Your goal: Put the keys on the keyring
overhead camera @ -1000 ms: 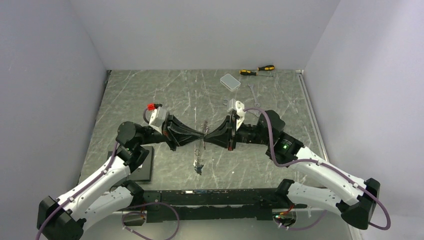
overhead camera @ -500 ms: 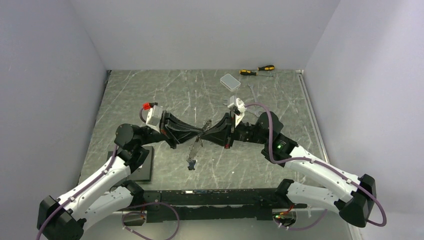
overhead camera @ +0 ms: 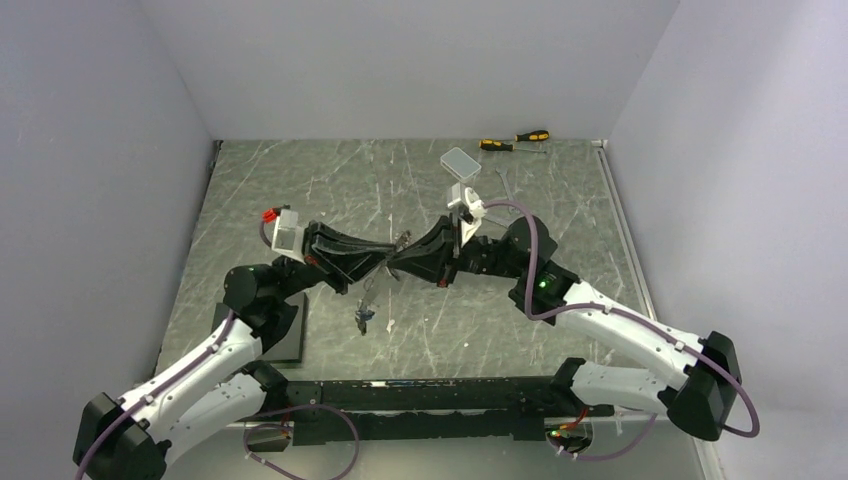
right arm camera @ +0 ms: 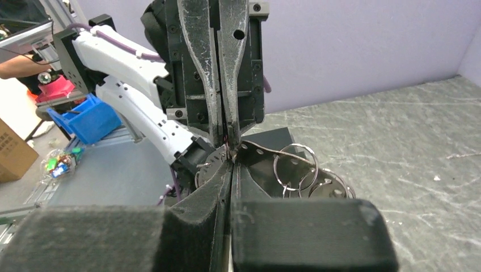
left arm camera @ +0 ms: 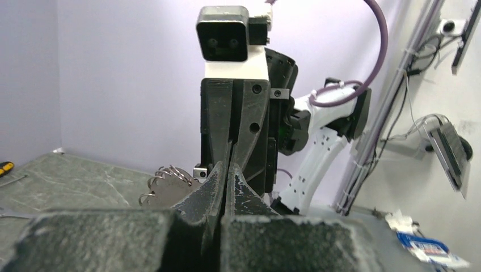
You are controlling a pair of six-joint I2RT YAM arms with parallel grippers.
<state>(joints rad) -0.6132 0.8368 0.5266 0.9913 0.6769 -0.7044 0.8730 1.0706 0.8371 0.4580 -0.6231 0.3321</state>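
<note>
My left hand point(overhead camera: 384, 265) and right hand point(overhead camera: 396, 268) meet mid-frame, both clamped on the thin silver wire keyring point(overhead camera: 374, 292) (edge-on here), small dark keys point(overhead camera: 362, 318) dangling below.

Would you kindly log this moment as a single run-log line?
left gripper: shut on keyring | right gripper: shut on keyring | grippers meeting tip-to-tip mid-air | keys dangling below

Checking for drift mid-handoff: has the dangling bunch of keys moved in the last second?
Yes. In the top view the keys have shifted left, closer to the black pad lying on the table.
</note>
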